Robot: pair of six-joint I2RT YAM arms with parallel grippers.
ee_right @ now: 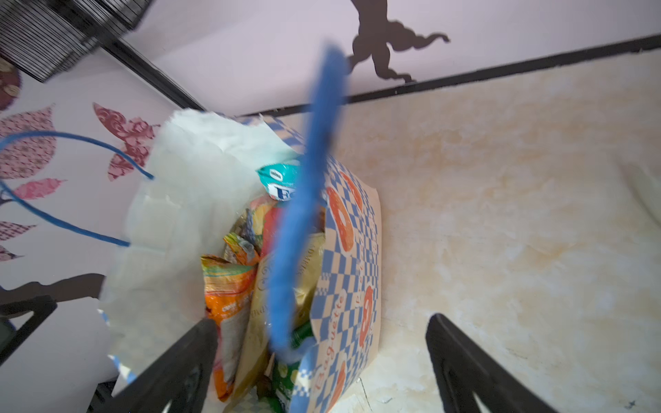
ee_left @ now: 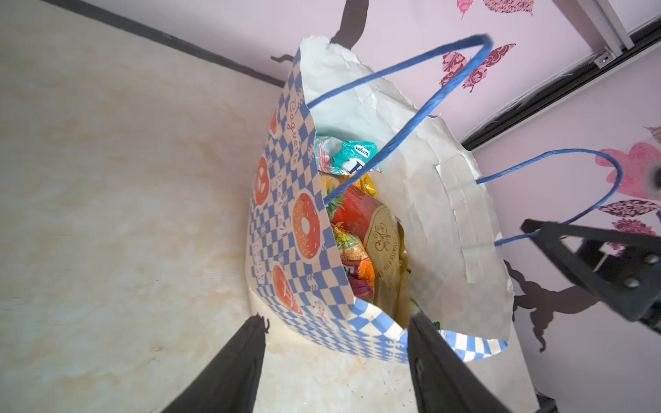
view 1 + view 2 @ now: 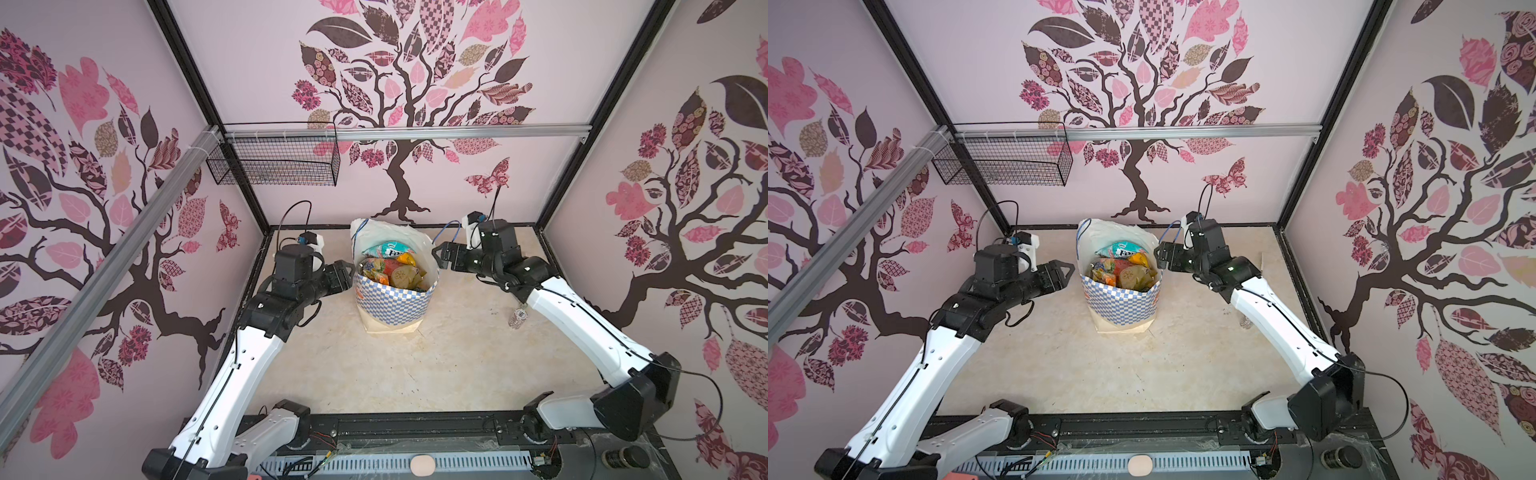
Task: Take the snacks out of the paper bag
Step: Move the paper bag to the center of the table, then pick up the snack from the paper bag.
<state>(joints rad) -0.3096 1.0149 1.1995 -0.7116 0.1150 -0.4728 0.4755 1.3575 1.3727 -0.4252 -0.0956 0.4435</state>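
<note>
At the far left, the black wire basket [image 3: 274, 162] hangs on the wall, and no packet shows in it. Below it, the left end effector [image 3: 348, 271] sits just beside the left wall of the paper bag [image 3: 392, 303]. Its jaws are spread and hold nothing, and in the left wrist view the bag's corner lies between them.

The bag stands upright in the middle of the bench [image 3: 415, 374], toward the far side, with its mouth open. The snacks [image 3: 395, 270] are all inside and fill it nearly to the rim. A teal FOX'S packet [image 3: 388, 250] lies at the far side, a gold pack [image 3: 405, 276] at the centre and an orange packet [image 1: 229, 286] beside it.

The right end effector [image 3: 438, 253] is at the bag's right rim. Its jaws are wide and both fingers are outside the bag. A blue cord handle [image 1: 304, 232] runs between them, too blurred to tell whether it touches either finger.

At the right, a small patterned cylinder [image 3: 517, 320] stands well apart from the bag.

No packet lies on the bench, so the unloading looks unstarted and every snack is still left to lift out.
</note>
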